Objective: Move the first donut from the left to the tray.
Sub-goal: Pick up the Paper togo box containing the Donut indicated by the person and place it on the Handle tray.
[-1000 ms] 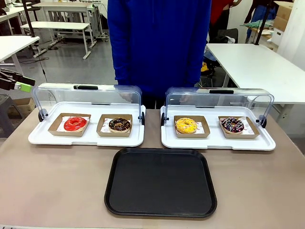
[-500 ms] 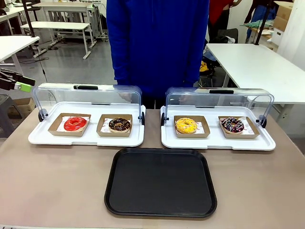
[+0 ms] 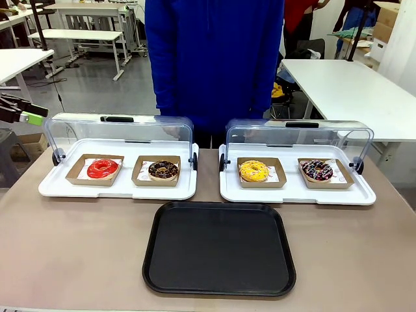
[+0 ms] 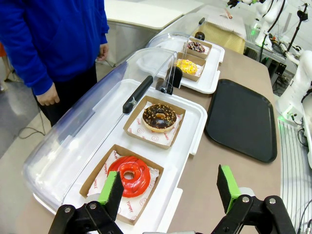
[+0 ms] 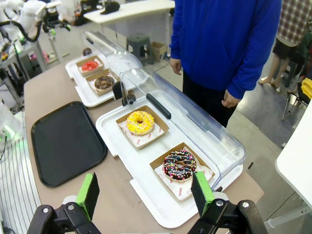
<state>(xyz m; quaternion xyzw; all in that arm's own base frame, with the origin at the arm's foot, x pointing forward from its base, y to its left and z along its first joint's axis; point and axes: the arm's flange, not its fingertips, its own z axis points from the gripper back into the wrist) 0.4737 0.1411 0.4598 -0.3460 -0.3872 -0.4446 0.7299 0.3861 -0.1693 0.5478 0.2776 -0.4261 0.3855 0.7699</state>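
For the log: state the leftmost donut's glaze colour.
Bright red donut; left wrist view shows it best.

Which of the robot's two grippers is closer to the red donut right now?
Left. The left gripper hangs open near the red donut; the right gripper hangs open near the sprinkled chocolate donut, at the row's opposite end.

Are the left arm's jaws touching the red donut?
Apart. The front view shows the left gripper off to the side, a wide gap from the red donut.
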